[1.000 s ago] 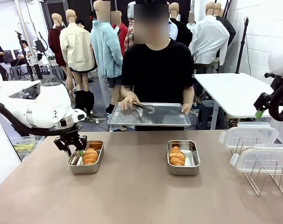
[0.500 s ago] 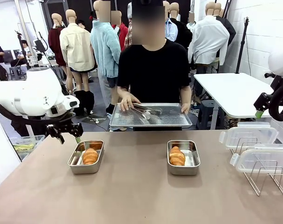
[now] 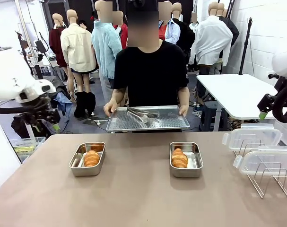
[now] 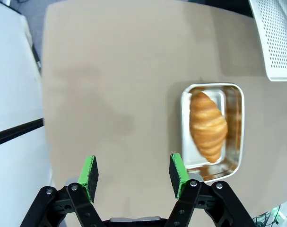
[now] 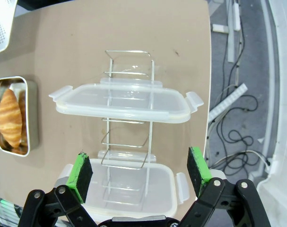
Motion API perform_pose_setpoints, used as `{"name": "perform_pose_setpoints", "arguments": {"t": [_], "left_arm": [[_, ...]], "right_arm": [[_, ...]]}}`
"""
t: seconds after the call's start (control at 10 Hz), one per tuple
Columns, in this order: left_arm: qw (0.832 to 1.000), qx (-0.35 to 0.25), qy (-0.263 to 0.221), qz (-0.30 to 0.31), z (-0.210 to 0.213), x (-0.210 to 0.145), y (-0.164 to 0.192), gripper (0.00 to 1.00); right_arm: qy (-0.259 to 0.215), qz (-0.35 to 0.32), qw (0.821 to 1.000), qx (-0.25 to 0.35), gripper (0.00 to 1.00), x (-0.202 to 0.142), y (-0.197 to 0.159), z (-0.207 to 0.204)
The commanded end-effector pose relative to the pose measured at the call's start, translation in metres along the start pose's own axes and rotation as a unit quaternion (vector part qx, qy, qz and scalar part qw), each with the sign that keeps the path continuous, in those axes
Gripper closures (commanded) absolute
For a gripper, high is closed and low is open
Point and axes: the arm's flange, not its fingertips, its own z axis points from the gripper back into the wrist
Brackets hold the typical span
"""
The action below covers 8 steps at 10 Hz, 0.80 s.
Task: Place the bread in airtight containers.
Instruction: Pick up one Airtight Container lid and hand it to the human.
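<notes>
Lengthwise both: left croissant in left tub, right croissant in right tub.

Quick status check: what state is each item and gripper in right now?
left container: lid off, holds the left roll
right container: lid off, holds the right roll
far lid and near lid: resting on the wire rack
left gripper: open, empty
right gripper: open, empty, above the lids
perforated tray: held by the person, tongs on it
</notes>
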Motion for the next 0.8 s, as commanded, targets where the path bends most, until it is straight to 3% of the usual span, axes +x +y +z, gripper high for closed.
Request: {"name": "perform_pose_setpoints", "arguments": {"t": [0.0, 0.3, 0.4, 0.7], "left_arm": [[1.0, -0.009, 0.003, 0.027, -0.001, 0.003, 0.031, 0.22], [0.998, -0.026, 0.005, 0.058, -0.009, -0.002, 0.056, 0.22], [0.999, 0.001, 0.002, 0.05, -0.002, -0.003, 0.052, 0.22], [0.999, 0.001, 0.002, 0.05, -0.002, -0.003, 0.052, 0.22]], "right_arm": [[0.001, -0.006, 1.0, -0.006, 0.0, 0.004, 0.002, 0.0], [0.001, -0.006, 1.0, -0.006, 0.0, 0.004, 0.002, 0.0], [0.001, -0.006, 1.0, -0.006, 0.0, 0.004, 0.002, 0.0], [0.001, -0.006, 1.0, -0.006, 0.0, 0.004, 0.002, 0.0]]}}
